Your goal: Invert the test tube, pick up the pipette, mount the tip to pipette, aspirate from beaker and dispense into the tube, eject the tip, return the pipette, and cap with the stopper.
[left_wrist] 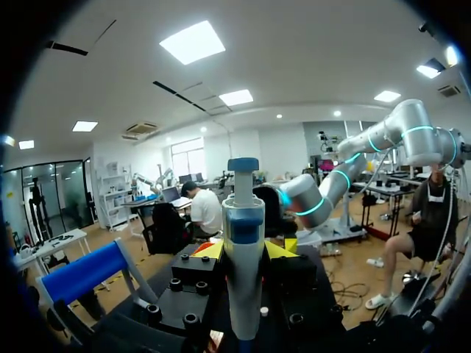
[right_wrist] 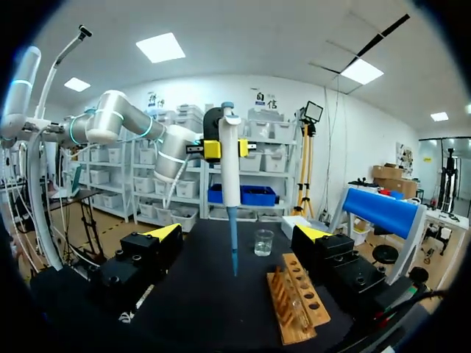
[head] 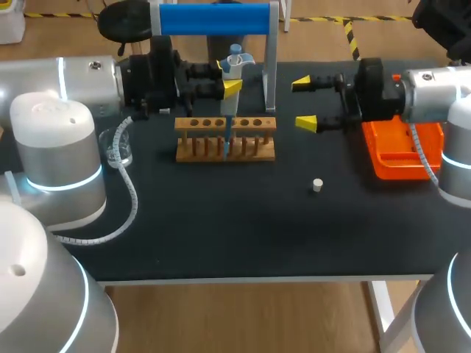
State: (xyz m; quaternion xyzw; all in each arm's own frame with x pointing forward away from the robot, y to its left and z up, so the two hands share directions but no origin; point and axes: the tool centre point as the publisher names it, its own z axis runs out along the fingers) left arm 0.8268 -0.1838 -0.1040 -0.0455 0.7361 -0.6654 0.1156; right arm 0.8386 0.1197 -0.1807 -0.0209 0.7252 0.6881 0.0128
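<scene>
Yellow fingertips of the left gripper (head: 229, 87) are clamped on the pipette (head: 233, 65) from two sides, holding it upright over the far middle of the table (head: 243, 228). The left wrist view shows its smooth white barrel with a blue collar and a blue plunger knob on top. A slim blue tip (right_wrist: 233, 246), tapering to a point, is mounted on its lower end. In the head view the tip hangs down at the middle of the wooden rack (head: 225, 138), an open frame with a row of round holes in its top plank and upright pegs below. I cannot tell whether the tip reaches into the test tube, and the tube itself is hard to make out among the holes.

By my reading, the pickup and tip mounting are done and the work stands at aspirating or dispensing. No liquid is visible to settle which. Ejecting the tip, returning the pipette and capping are left.

The clear glass beaker (head: 118, 147) stands left of the rack, near the left arm's cable. The small white stopper (head: 317, 184), a stubby cylinder, lies alone on the dark matte tabletop, nearer than the rack and to its right. The right gripper (head: 304, 103) hangs to the right of the rack with its fingers wide apart, holding nothing. An orange plastic tray (head: 397, 158) sits under the right arm. A blue roller on a metal frame (head: 213, 18) stands at the far edge.
</scene>
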